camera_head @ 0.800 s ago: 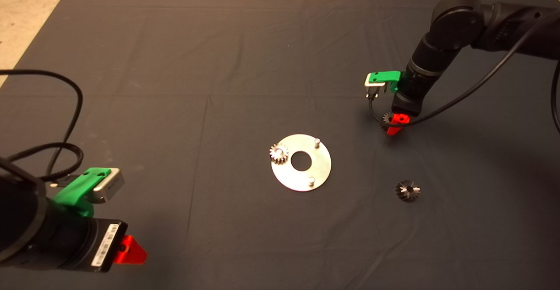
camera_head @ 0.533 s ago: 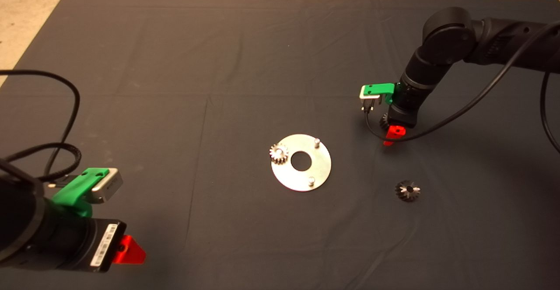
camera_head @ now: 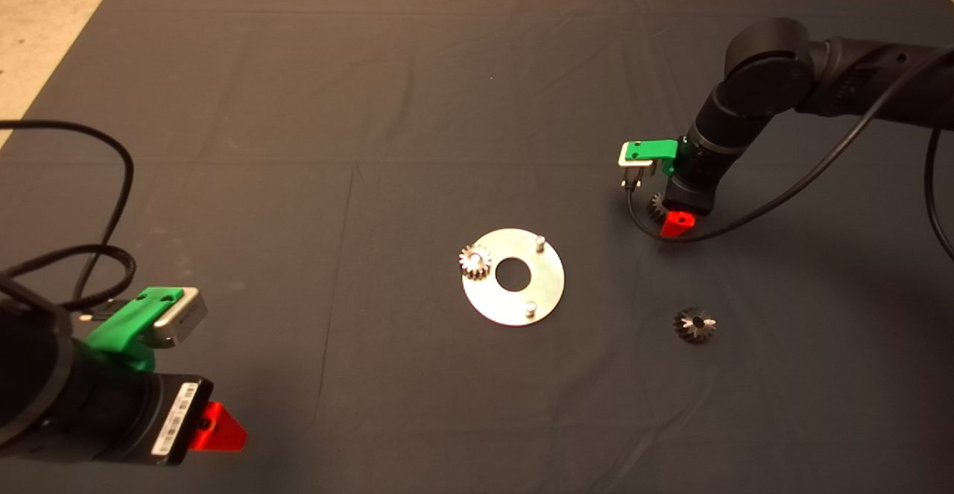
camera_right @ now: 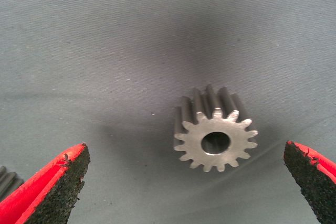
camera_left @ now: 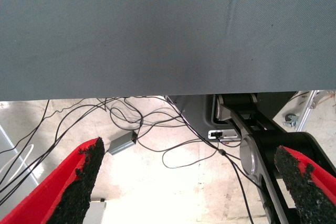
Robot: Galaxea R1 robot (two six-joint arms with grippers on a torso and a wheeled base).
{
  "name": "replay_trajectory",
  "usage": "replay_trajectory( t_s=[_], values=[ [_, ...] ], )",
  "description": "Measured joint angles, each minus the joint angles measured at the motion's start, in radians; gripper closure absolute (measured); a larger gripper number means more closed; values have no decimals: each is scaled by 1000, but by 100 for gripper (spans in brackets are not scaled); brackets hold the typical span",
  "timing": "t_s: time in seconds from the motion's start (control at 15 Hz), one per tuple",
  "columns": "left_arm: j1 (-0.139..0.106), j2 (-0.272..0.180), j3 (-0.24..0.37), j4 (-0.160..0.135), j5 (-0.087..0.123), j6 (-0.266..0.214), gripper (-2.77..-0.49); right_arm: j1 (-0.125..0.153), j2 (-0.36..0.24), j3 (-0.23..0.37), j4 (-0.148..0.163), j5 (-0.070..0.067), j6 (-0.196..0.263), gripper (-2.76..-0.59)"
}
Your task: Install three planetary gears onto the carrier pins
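The right gripper (camera_right: 184, 182) is held above a loose gear (camera_right: 214, 129) toward the mat's (camera_head: 298, 106) right edge, jaws wide. It should be centred over the gear and lowered squarely before closing.

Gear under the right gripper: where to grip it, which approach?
Judging by its pose, take the gear across its toothed rim, coming straight down from above. It lies flat on the mat, bore facing up, apart from the disc, so only the rim offers two opposite sides. The right gripper hangs open above it, one finger either side; closing there should seat it.
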Motion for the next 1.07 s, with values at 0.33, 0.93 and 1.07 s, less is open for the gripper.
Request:
replay_trajectory(
  t_s=[0.33, 0.93, 1.07],
  values=[
    [0, 0, 0, 0, 0, 0, -233, 0, -3, -49, -11, 0, 0, -275],
    [0, 0, 0, 0, 0, 0, -233, -9, -2, -86, -11, 0, 0, -269],
    [0, 0, 0, -1, 0, 0, -233, -11, -2, -89, -11, 0, 0, -256]
  ],
)
